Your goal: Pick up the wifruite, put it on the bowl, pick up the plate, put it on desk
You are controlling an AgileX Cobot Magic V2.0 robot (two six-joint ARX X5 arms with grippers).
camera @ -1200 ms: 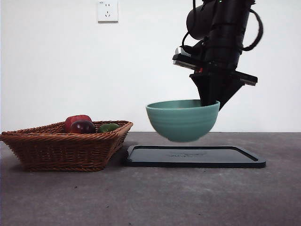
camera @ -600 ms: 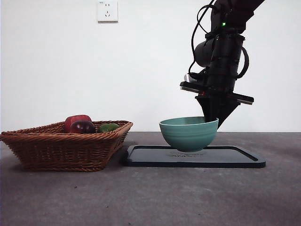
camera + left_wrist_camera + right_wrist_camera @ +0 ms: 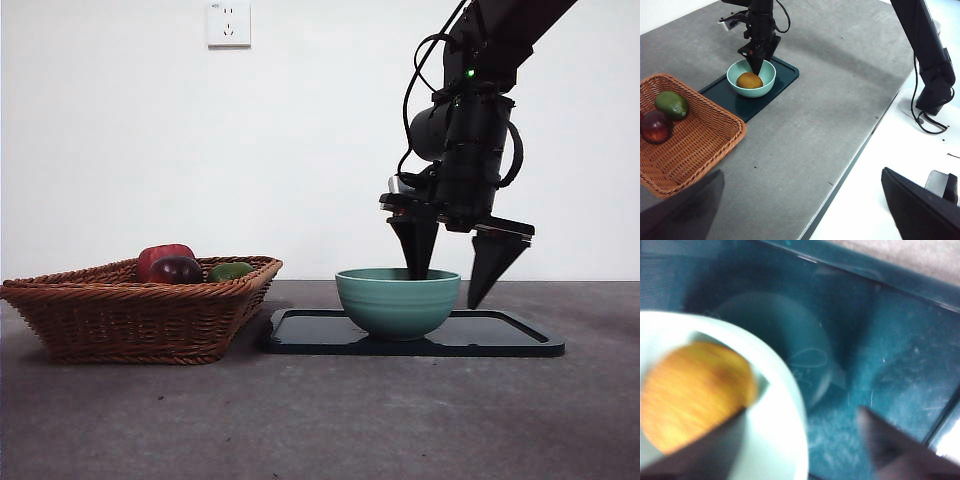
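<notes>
The teal bowl (image 3: 398, 301) sits upright, rim up, on the dark tray (image 3: 510, 335), toward the tray's end nearest the wicker basket (image 3: 140, 310). The wifruite (image 3: 749, 80) lies inside the bowl; the left wrist view shows it as an orange-brown oval, long axis roughly level, but which way it points is too small to tell. In the front view the bowl wall hides the fruit entirely. The right wrist view is blurred: the fruit (image 3: 692, 392) is only a soft orange blob, and the bowl is cut off by the frame edge.

The right gripper (image 3: 455, 262) hangs over the bowl's rim with jaws spread wide, one jaw tip inside the bowl, the other outside past the rim above the tray, gripping nothing.

The left gripper (image 3: 800, 212) is high over the desk (image 3: 830, 95), far from the bowl, jaws wide apart and empty, both cut off by the frame edge.

The basket holds a green fruit (image 3: 672, 104) and a dark red fruit (image 3: 656, 127), partly cut off.
</notes>
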